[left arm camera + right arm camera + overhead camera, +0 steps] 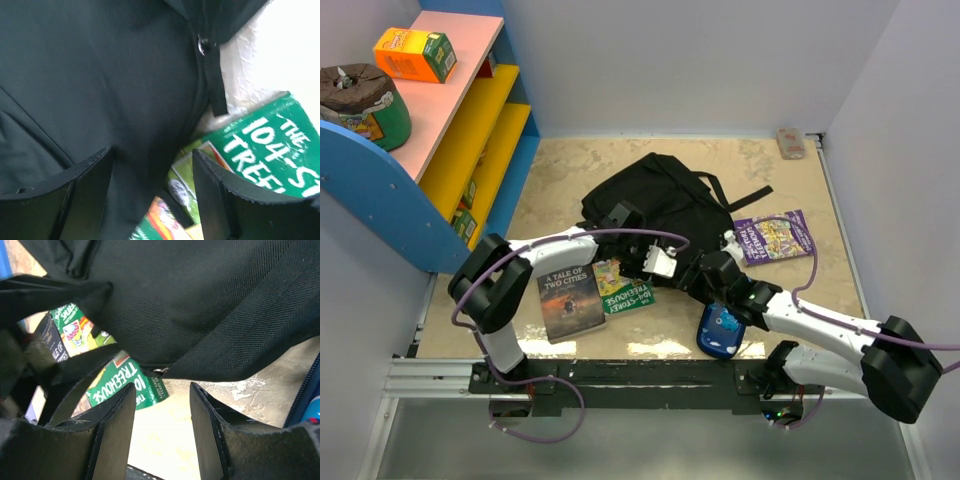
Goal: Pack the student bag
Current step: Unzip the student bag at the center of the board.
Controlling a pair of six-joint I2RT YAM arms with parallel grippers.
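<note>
The student bag [655, 200], a floppy black backpack, lies in the middle of the table. My left gripper [655, 262] is at its near edge; in the left wrist view it [151, 151] is open, with black bag fabric [100, 75] and a green treehouse book [260, 145] under the gap. My right gripper [705, 266] comes in from the right; it [161, 386] is open just below the bag's hem [200, 315], with bare table between its fingers. The green book [625, 285] pokes out from under the bag.
A dark "A Tale of Two Cities" book [570, 300] lies left of the green one. To the right of the bag lies a purple book [775, 238], and a blue pencil case [720, 330] sits near my right arm. A coloured shelf unit [470, 130] stands at left.
</note>
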